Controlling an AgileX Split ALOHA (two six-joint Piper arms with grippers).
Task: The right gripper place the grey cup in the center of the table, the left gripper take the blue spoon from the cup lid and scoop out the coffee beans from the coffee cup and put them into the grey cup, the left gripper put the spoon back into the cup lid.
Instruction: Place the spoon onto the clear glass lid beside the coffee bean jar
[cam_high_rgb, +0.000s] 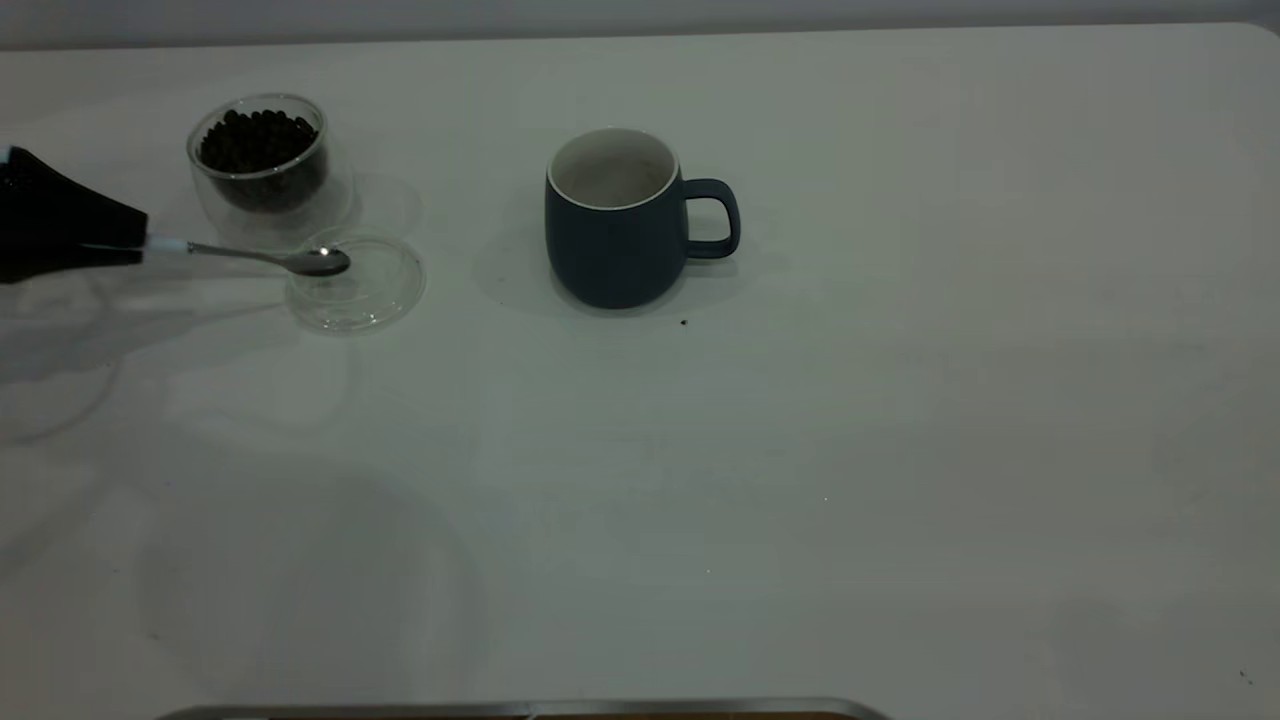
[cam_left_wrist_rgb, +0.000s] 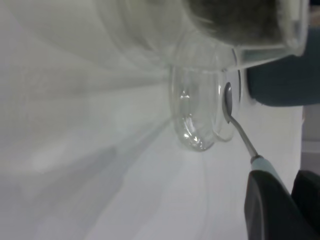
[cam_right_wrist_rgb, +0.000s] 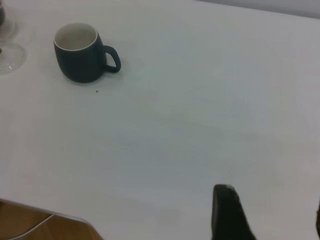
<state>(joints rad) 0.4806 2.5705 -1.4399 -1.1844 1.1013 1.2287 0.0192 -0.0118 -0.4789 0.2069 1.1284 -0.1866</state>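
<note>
left gripper (cam_high_rgb: 130, 243) clamped the spoon (cam_high_rgb: 270, 258) handle at the table's (cam_high_rgb: 900, 450) left edge; the spoon lay level, bowl pointing toward the grey cup (cam_high_rgb: 612, 222), over the cup lid (cam_high_rgb: 358, 285). wide bare room stretched rightward. right gripper (cam_right_wrist_rgb: 265, 215) hung spread apart, off near the right side.

The left gripper (cam_left_wrist_rgb: 280, 200) is clamped on the pale handle of the spoon (cam_left_wrist_rgb: 235, 120). The spoon's bowl is over the clear cup lid (cam_left_wrist_rgb: 195, 112), beside the bean-filled coffee cup (cam_left_wrist_rgb: 240, 25) and the dark grey cup (cam_left_wrist_rgb: 280, 82).

A white table (cam_high_rgb: 800, 480) with a stray dark speck (cam_high_rgb: 684, 322).
</note>
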